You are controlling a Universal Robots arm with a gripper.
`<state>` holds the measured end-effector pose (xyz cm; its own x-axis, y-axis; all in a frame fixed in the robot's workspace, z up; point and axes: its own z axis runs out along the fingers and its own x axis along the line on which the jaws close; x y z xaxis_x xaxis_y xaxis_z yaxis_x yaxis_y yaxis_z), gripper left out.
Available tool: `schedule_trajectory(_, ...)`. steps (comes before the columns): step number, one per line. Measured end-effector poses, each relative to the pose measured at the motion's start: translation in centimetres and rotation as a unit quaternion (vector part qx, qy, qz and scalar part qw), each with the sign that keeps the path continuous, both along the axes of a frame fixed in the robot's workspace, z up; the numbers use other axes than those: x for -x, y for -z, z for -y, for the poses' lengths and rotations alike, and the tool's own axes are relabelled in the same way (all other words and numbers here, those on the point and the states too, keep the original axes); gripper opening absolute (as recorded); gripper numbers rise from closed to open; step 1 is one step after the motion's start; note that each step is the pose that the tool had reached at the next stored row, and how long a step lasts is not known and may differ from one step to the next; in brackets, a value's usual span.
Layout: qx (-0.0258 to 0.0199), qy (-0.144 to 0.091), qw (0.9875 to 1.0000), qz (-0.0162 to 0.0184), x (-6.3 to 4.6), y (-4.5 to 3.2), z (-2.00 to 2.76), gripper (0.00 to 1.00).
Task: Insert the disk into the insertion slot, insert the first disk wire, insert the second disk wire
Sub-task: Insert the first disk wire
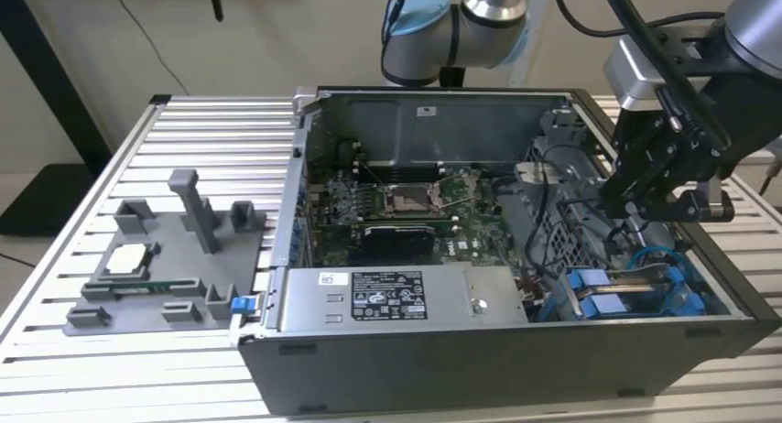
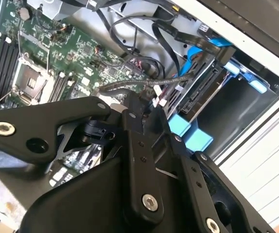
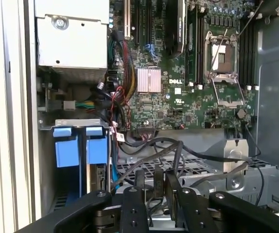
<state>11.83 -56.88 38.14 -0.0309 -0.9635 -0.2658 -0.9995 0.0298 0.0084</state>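
Note:
My gripper [image 1: 650, 189] hangs inside the open computer case, over its right end in the exterior view. It is shut on the black plug of a disk wire [image 3: 159, 182], whose dark cable [image 2: 130, 85] loops back toward the motherboard. The plug [image 2: 143, 101] sits between the fingertips of the gripper [image 3: 159, 190] in both wrist views. The disk [image 3: 96, 148] in its blue carrier stands on edge inside the insertion slot [image 1: 684, 299], the grey bay with blue rails just below and beside the gripper. The disk's blue front [image 2: 194, 137] lies close to the plug.
A labelled silver power-supply box [image 1: 391, 297] fills the case's front. The motherboard [image 3: 178, 97] lies deeper in, with loose cables [image 3: 120, 104] between it and the bay. A grey fixture [image 1: 159, 258] with small parts sits on the slatted table at the exterior view's left.

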Motion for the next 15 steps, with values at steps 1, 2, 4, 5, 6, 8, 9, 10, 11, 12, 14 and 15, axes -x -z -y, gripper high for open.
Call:
schedule_trajectory(1,-0.0002,0.0,1.0,0.0,0.04,0.0,0.0,1.0)
schedule_trajectory(2,-0.0003,0.001,1.0,0.0,0.05,0.0,0.0,1.0)
schedule_trajectory(4,-0.0008,0.001,1.0,0.0,0.05,0.0,-0.01,1.0)
schedule_trajectory(5,-0.0012,0.001,1.0,0.0,0.05,-0.01,-0.01,1.0)
schedule_trajectory(6,-0.0018,0.001,1.0,0.0,0.05,0.0,-0.01,1.0)
schedule_trajectory(8,-0.0032,0.001,1.0,0.0,0.05,0.0,0.0,1.0)
schedule_trajectory(9,-0.0038,0.0,1.0,0.0,0.05,0.0,-0.01,1.0)
schedule_trajectory(10,-0.0044,0.0,1.0,0.0,0.02,0.01,0.0,1.0)
schedule_trajectory(11,-0.0049,0.0,1.0,0.0,-0.01,0.01,0.0,1.0)
schedule_trajectory(12,-0.0055,-0.001,1.0,0.0,-0.05,0.01,0.0,1.0)
schedule_trajectory(14,-0.0063,-0.001,1.0,0.0,-0.16,0.01,-0.01,1.0)
schedule_trajectory(15,-0.0063,-0.001,1.0,0.0,-0.16,0.01,-0.01,1.0)
